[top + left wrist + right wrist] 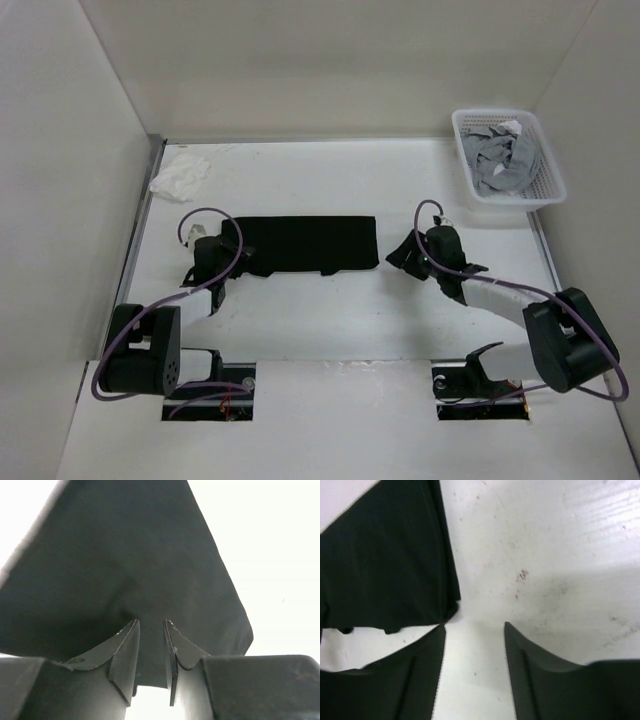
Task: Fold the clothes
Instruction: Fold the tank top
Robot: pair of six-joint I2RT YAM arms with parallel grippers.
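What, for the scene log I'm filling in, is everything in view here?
black shirt: one, black, folded into a long strip at the middle of the table
small cloth: one, white, rumpled, far left corner
basket: one, white mesh, far right corner
grey garments: count unclear, grey, heaped in the basket
scrap: one, white, on top of the grey heap
table: one, white, under everything
left gripper: one, black, part open at the shirt's left end
right gripper: one, black, open over bare table just beside the shirt's right end
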